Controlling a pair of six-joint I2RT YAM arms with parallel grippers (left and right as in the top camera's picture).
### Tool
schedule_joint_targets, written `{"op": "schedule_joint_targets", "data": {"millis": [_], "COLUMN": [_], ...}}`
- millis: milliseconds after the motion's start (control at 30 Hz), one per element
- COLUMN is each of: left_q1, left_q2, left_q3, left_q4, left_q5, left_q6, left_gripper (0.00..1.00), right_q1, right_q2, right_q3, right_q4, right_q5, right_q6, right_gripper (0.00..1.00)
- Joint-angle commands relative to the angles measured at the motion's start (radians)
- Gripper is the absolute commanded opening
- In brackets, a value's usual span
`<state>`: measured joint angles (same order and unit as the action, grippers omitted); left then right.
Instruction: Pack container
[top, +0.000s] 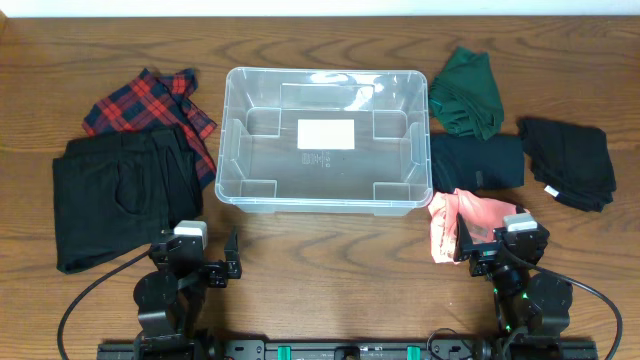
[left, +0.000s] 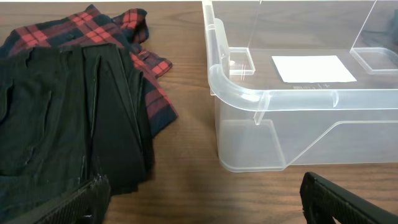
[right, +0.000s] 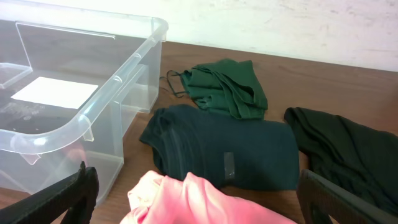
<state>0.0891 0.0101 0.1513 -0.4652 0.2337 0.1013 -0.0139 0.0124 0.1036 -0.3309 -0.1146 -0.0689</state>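
The clear plastic container (top: 325, 140) stands empty at the table's middle, a white label (top: 326, 133) on its base; it also shows in the left wrist view (left: 292, 99) and right wrist view (right: 74, 124). My left gripper (top: 205, 262) is open and empty at the front left, over bare wood (left: 202, 199) near black trousers (top: 120, 195). My right gripper (top: 495, 245) is open at the front right, its fingers (right: 196, 199) well above a pink cloth (top: 455, 218), seen close in the right wrist view (right: 193, 202).
A red plaid shirt (top: 150, 100) lies behind the black trousers on the left. On the right lie a green cloth (top: 468, 92), a dark teal folded garment (top: 478, 162) and a black garment (top: 568, 162).
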Motion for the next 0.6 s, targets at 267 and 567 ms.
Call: {"op": "schedule_joint_targets", "data": {"millis": [267,567], "left_q1": [0.004,0.004], "left_q2": [0.024,0.325], "left_q3": [0.006,0.41], "left_q4": [0.008,0.033], "left_q5": [0.017,-0.135], "left_q6": [-0.133,-0.275], "left_gripper": [0.98,0.98], "right_q1": [0.008,0.008], "right_q2": [-0.001,-0.001], "right_q3": [-0.003,-0.003], "right_q4": [0.001,0.001], "right_q5": [0.006,0.006], "right_q6": [0.012,0.012], "right_gripper": [0.99,0.99]}}
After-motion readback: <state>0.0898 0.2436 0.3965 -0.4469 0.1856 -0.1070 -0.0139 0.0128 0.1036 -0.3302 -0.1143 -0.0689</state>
